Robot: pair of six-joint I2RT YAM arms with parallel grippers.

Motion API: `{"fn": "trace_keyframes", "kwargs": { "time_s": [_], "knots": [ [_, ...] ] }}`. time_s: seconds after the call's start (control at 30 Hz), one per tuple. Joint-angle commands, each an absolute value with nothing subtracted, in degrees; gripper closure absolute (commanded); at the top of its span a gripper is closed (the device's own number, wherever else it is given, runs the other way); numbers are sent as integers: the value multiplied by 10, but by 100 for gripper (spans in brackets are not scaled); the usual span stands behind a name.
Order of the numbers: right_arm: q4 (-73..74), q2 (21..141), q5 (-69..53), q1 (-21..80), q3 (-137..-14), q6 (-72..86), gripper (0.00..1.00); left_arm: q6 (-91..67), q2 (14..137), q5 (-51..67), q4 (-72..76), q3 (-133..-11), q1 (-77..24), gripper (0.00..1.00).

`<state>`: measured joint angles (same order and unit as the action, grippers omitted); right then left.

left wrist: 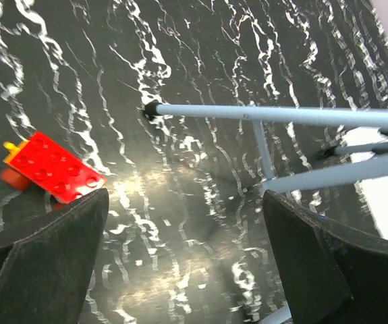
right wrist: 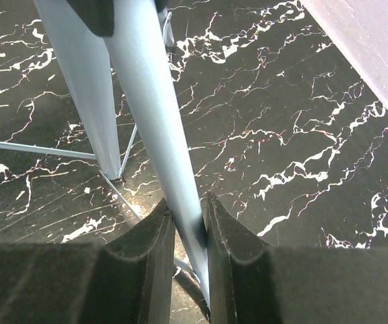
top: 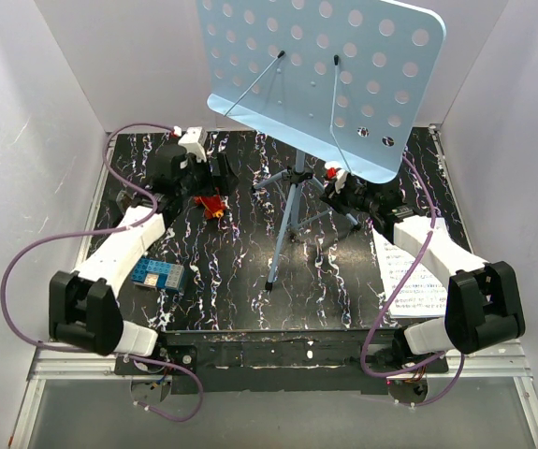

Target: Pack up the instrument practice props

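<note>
**Stand.** The light-blue metal music stand is upright at the centre of the black marble-patterned table. Its tripod legs are spread and its perforated desk plate is raised and tilted. It has not yet been folded.

**Right pincer.** The right pincer is closed on one light-blue tube low on the stand, with both pads pressed against it. The pictures do not show whether this tube is a leg or the pole. The grip probably serves to steady the stand while another part is worked.

**Left pincer.** The left pincer is spread wide and holds nothing. It hangs low over the table, left of the tripod. One leg, tipped with a black foot cap, lies just beyond its fingers. This position suits a reach for that leg.

**Pages.** The white printed sheet-music pages lie flat at the near right, partly under the right arm and apart from the stand.

**Other items.** A red studded plastic brick rests beside the left finger. A blue studded block sits nearer, on the left.
</note>
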<state>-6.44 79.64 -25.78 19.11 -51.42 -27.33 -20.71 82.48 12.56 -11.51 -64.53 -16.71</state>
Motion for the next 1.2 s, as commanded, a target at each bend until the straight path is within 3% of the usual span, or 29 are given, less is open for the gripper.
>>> {"fn": "trace_keyframes", "kwargs": {
  "time_s": [0.0,0.17,0.43,0.9,1.03,1.17],
  "knots": [
    [34,790,-286,183,-487,-202,99,-5,744,132,-58,-583,-169,2],
    [24,779,-287,183,-475,-206,99,159,669,233,29,-481,-185,2],
    [23,756,-288,181,-452,-204,99,282,700,253,78,-547,-257,2],
    [22,753,-287,181,-449,-203,99,417,777,358,97,-607,-303,33],
    [19,751,-287,180,-447,-201,99,428,801,358,97,-627,-326,47],
    [18,750,-287,178,-446,-199,99,405,835,338,107,-656,-345,55]
  ]
}}
